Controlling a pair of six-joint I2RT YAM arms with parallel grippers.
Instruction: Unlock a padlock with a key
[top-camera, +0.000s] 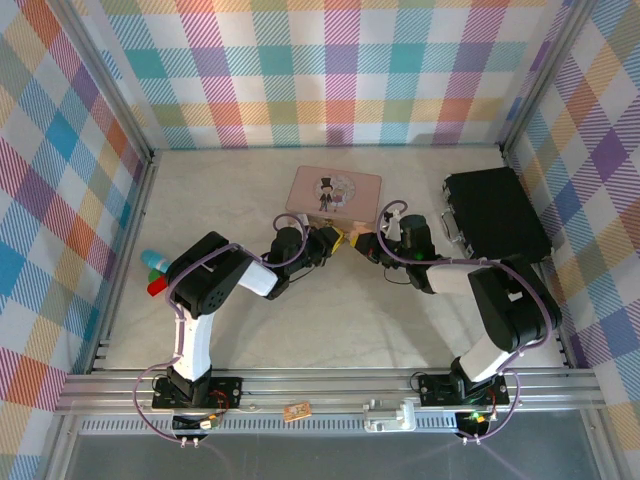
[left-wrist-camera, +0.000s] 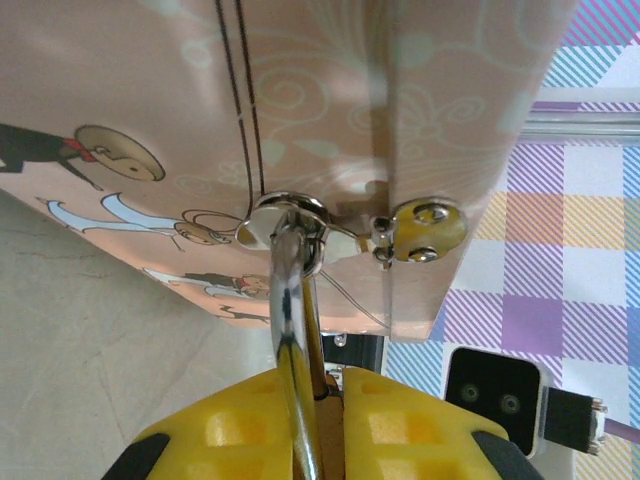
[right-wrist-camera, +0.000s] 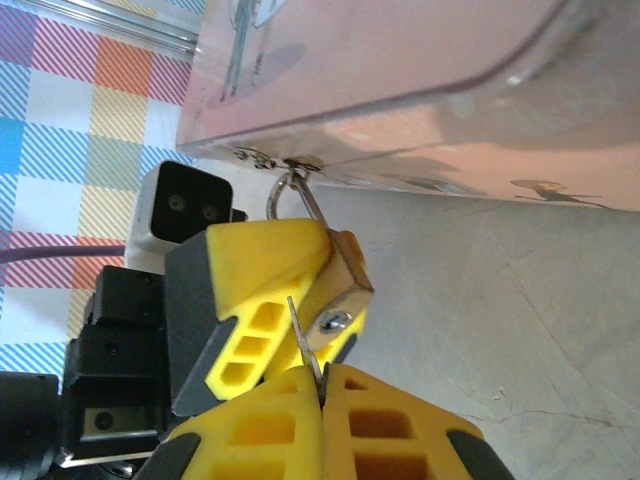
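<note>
At mid-table, just in front of the pink tin (top-camera: 335, 188), two arms meet nose to nose over the padlock (right-wrist-camera: 345, 285). The left gripper (left-wrist-camera: 318, 385) is clamped nearly closed on the brass body. The shackle (left-wrist-camera: 287, 300) runs straight up from its fingers into the hasp ring (left-wrist-camera: 285, 215) on the tin's front edge, so the lock hangs tethered to the tin.

The right gripper (right-wrist-camera: 322, 385) is squeezed fully closed on the key (right-wrist-camera: 305, 335), a thin silver blade standing out from its fingertips. Seen from the right wrist, the key's long axis points up toward the padlock's bottom face, and its tip lies just beside the keyhole (right-wrist-camera: 335, 322), a little to the left of it. Whether the tip has entered cannot be made out.

The next move appears to turn on that small sideways offset: the blade must line up with the keyhole, then push along its own length, with the left arm bracing the lock.

The tin's lid is down, its contents hidden. A black case (top-camera: 495, 215) sits to the right, closed as far as can be seen.
</note>
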